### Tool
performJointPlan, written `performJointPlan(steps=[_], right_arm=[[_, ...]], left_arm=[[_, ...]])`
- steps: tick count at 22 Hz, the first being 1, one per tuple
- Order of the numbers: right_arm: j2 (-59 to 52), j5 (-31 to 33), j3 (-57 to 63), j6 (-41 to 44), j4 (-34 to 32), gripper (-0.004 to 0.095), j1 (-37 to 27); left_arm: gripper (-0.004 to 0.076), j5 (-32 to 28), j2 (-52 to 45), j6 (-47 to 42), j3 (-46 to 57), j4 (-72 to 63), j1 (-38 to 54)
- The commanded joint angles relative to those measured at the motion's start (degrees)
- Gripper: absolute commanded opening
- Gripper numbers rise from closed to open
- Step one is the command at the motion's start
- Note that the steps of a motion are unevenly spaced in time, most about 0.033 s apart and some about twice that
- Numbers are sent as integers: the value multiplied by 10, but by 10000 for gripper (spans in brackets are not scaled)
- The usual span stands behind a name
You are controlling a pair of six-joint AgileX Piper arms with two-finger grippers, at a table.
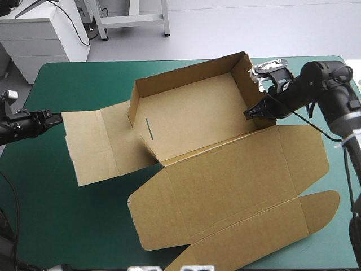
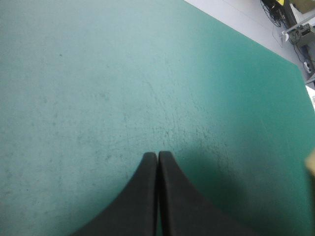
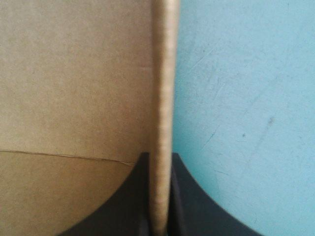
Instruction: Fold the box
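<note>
Brown box on the teal-green worktop, walls raised, lid lying flat, right pincer clamped on the box's right wall, left pincer closed, just beside the box's left flap

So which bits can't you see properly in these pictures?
- Right gripper: in the right wrist view, the box wall's edge covers where its tips meet. In the high view they are too small.
- Left gripper: in the high view it is too small to tell if it touches the side flap. Its wrist view shows mostly teal-green cover.
- Nearest flap: the high view's bottom edge cuts off its corner.
</note>
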Motion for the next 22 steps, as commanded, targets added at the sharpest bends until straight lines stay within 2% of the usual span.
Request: performJointPlan(steps=[1,5,8,12,14,22], right_arm=[[-62,5,-17,-8,53,-20,-2],[-75,-12,-18,-35,109,-20,-1],[-64,-40,-18,-32,116,-18,-1],[-43,-100,-18,-7,78,-18,-1],[-33,-122,-18,-1,64,-18,-1],[-1,-139,-18,27,21,-18,-1]], left_arm=[[-8,11,11,-4,-14,-49,-19],[-9,12,50,-6,-14,-53,-77],[-9,-14,62,-35,-14,-66,-162],[-9,-42,35,-49,-14,-59,-257],[-9,-42,5,-61,-14,-57,-274],[-9,-58,-77,-86,-14,-66,-339]])
